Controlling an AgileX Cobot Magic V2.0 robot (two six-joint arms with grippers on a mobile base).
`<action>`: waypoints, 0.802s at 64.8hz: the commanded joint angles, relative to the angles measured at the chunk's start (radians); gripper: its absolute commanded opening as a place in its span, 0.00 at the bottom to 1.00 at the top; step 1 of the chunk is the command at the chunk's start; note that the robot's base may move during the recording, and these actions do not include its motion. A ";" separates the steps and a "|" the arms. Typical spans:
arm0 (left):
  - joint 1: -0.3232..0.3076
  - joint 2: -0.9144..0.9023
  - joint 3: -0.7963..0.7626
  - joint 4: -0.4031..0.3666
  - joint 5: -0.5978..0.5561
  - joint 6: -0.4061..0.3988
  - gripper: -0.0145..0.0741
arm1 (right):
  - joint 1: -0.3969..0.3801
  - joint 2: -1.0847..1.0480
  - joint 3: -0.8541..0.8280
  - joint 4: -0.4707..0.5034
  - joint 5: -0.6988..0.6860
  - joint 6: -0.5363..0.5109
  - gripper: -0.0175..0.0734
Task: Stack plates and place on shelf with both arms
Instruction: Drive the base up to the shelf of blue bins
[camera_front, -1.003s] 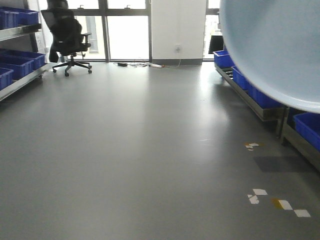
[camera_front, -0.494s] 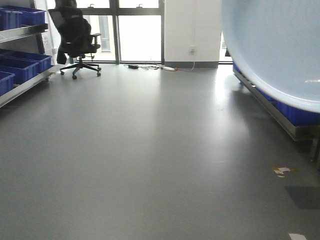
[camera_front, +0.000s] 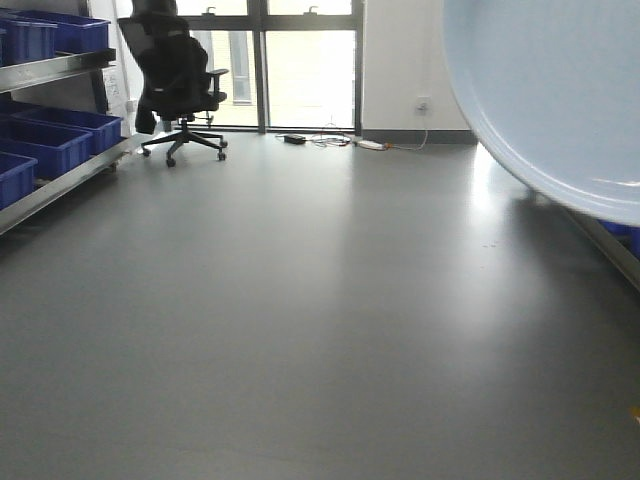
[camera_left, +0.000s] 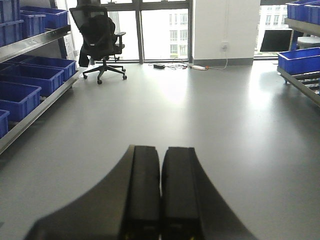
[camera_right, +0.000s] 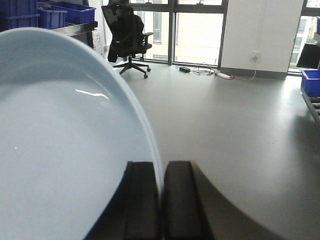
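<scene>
**One plate aloft on the right, racks on both sides, nothing shelved yet**

At far left we see a brushed stainless-steel rack (camera_left: 35, 44) with deep blue plastic crates (camera_left: 47, 77) on its tiers. We take this for the shelf the task names. Just past its far end a black mesh office chair (camera_front: 180, 75) stands before the windows, and bare grey floor (camera_front: 320, 300) fills the middle.

The left gripper (camera_left: 160, 165) hangs over that floor with its jaws pressed together and nothing between them. We judge that it is kept folded in and out of the way until a second grip is needed.

Further right, the right gripper (camera_right: 161, 175) has its jaws pinching the thin upturned rim of a glossy pale blue round plate (camera_right: 60, 140). The plate is held on edge, hollow face to the left, high enough to fill the front camera's upper right corner. The rim is probably the only part slim enough to clamp, and an edge-on carry keeps the plate clear of the floor. We see a single rim and cannot tell whether a second plate nests behind it.

At far right a matching steel rack (camera_left: 300, 80) with more blue crates lines the wall. The plate is well apart from both racks.
</scene>
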 joint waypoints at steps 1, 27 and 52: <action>0.002 0.007 -0.030 0.001 -0.085 -0.002 0.26 | -0.003 0.003 -0.033 -0.005 -0.096 -0.002 0.25; 0.002 0.007 -0.030 0.001 -0.085 -0.002 0.26 | -0.003 0.003 -0.033 -0.005 -0.096 -0.002 0.25; 0.002 0.007 -0.030 0.001 -0.085 -0.002 0.26 | -0.003 0.003 -0.033 -0.005 -0.096 -0.002 0.25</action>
